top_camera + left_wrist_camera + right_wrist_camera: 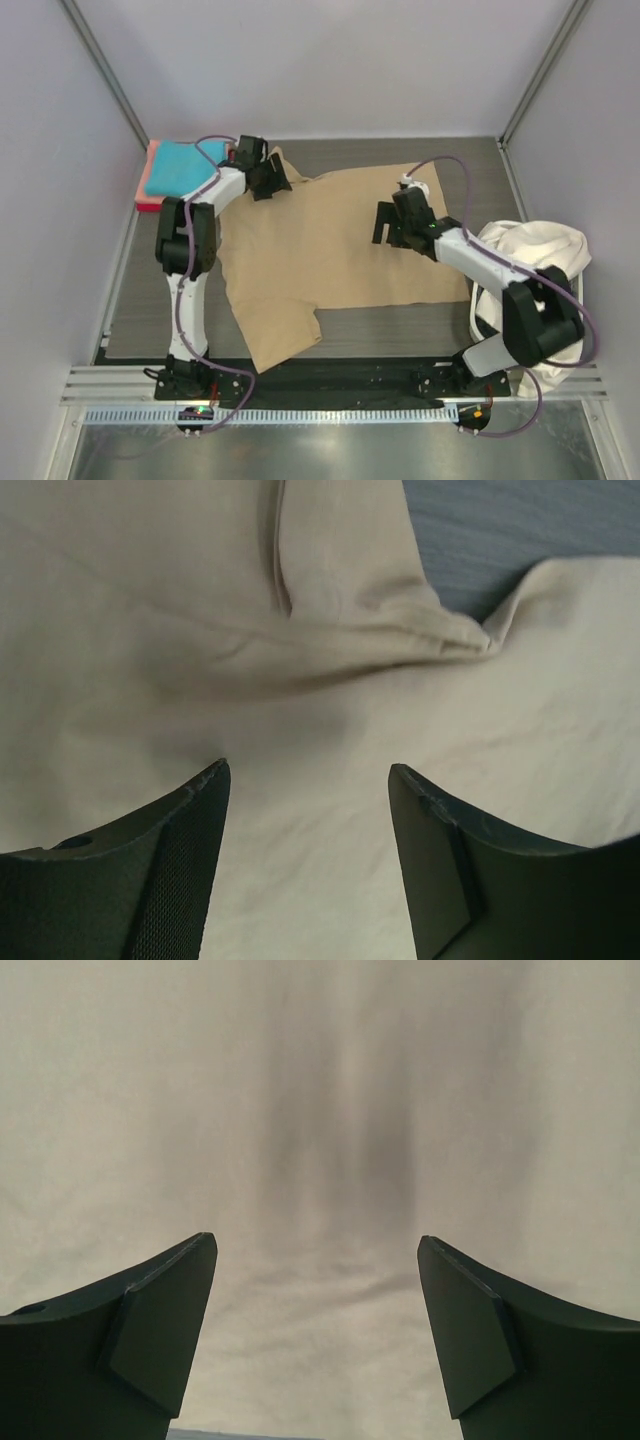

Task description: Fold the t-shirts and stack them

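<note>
A large tan t-shirt [325, 250] lies spread flat on the table. My left gripper [272, 180] is open and empty over its far left sleeve, where the left wrist view shows a fold and seam in the tan cloth [330, 650]. My right gripper [385, 225] is open and empty over the shirt's right part; the right wrist view shows only smooth tan cloth [320, 1110]. A folded turquoise t-shirt [180, 167] lies on a salmon-pink one [152, 160] at the far left corner. Cream-white shirts [525, 245] fill the basket at the right.
The white basket [480, 310] stands at the right edge beside the right arm's base. The grey table mat [400, 325] shows bare in front of the shirt. Grey walls close in the back and sides.
</note>
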Controlling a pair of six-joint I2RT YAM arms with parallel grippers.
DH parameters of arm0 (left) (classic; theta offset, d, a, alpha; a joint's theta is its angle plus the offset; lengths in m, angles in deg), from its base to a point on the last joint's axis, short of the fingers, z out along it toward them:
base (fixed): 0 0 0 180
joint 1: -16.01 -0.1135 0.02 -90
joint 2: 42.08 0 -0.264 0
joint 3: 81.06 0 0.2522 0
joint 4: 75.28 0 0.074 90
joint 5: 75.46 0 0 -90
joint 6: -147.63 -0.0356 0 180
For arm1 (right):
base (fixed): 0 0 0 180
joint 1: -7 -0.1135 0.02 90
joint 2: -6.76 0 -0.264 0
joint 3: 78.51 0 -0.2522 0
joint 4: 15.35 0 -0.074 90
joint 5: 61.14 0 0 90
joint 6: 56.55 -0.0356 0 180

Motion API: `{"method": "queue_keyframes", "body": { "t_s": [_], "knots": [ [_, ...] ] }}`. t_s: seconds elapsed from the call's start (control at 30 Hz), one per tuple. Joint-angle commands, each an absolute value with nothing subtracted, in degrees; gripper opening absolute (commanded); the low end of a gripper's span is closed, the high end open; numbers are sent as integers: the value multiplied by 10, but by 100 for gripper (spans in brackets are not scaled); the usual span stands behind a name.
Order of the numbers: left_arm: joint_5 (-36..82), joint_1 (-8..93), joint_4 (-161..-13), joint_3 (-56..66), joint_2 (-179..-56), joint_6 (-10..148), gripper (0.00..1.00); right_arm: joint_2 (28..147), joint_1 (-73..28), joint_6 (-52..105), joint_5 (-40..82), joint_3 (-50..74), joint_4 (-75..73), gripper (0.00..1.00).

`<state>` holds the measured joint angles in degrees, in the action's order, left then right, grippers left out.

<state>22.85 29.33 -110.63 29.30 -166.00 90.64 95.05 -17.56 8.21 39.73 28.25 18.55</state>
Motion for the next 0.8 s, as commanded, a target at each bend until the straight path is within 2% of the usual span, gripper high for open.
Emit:
{"method": "queue_keyframes", "body": {
  "t_s": [0.0, 0.23, 0.77],
  "knots": [
    [231, 290, -1058, 393, -1697, 942, 65, 813, -166, 40, 378, 394, 22, 87],
    [209, 288, -1050, 459, -1770, 948, 60, 667, -168, 23, 312, 595, -132, 88],
    [194, 290, -1043, 457, -1799, 962, 52, 699, -168, 27, 296, 593, -149, 86]
  ]
}}
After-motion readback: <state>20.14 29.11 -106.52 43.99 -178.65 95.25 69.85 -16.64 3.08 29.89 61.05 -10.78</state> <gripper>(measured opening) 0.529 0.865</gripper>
